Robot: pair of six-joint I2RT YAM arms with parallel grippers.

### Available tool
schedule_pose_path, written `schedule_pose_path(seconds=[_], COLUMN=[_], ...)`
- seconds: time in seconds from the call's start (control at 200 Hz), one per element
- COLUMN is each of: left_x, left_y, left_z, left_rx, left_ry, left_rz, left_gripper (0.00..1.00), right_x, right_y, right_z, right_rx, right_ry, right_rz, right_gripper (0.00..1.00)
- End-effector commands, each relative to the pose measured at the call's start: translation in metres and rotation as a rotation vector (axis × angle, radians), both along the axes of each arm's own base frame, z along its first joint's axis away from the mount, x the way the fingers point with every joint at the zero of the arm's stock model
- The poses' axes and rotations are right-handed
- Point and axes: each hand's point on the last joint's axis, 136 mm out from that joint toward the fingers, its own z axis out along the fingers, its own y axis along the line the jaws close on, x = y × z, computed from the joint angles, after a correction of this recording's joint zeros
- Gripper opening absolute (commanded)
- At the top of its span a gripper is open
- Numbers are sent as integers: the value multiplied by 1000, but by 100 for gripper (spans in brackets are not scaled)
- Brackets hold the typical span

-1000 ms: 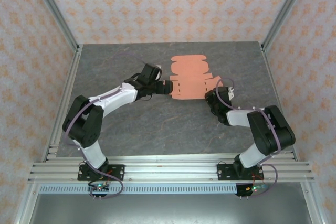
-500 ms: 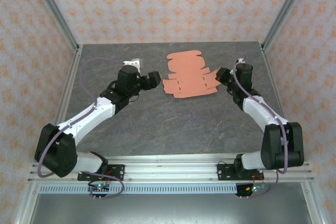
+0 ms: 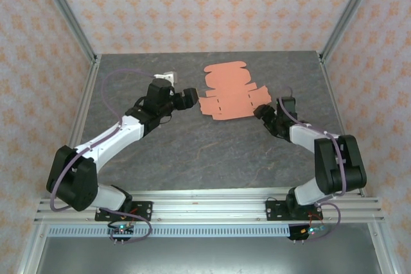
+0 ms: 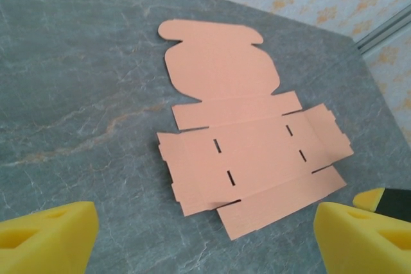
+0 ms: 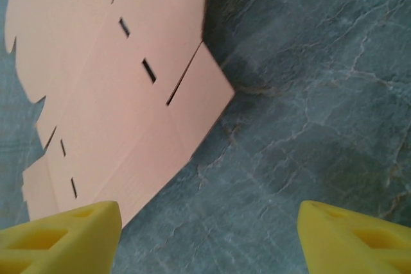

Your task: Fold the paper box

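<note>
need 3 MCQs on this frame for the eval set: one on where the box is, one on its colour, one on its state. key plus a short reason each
1. Where does the paper box lie on the table?
A. At the near edge, by the arm bases
B. In the far half, about mid-width
C. In the far left corner

2. What colour is the paper box?
A. White
B. Blue
C. Salmon-orange

3. What state is the paper box in?
A. An unfolded die-cut sheet lying on the table
B. Half folded, with its walls standing
C. A closed box

Key:
1 B: the top view shows it beyond the table's middle, roughly centred from side to side.
2 C: the card is salmon-orange in the top view and both wrist views.
3 A: the left wrist view shows its flaps, tabs and slots all spread out.
</note>
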Motion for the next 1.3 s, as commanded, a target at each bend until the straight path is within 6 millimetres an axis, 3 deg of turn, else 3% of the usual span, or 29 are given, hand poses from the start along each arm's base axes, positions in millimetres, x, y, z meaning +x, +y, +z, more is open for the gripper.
schedule_pose_path(seconds=[0.0,0.29,0.395,0.53,0.701,0.886,1.121,1.191,1.296], left_x=[-1,-6,-6,-7,-9,-5,2,-2,-13], left_y=[-5,5,6,7,19,23,-25,-40,-47], left_z=[14,15,15,15,23,47,108,119,129], left_rx=[-9,25,31,46,88,136,234,310,456], left_ry=[-15,-20,-21,-15,-48,-147,-356,-383,-379], left_rz=[-17,8,10,9,38,2,-336,-466,-585], left_gripper=[88,88,88,88,87,86,86,86,86], right_x=[25,64,78,93,92,54,-21,-29,-38], right_y=[-7,3,5,3,-1,39,109,117,126], right_z=[5,-19,-25,-11,39,123,205,229,253], right_rx=[3,120,145,166,77,-22,-183,-199,-229], right_ry=[-87,-151,-187,-258,-342,-450,-584,-640,-701], right_rz=[-77,-128,-135,-115,21,441,1044,1105,1163], right_gripper=[69,41,25,2,0,0,0,0,0])
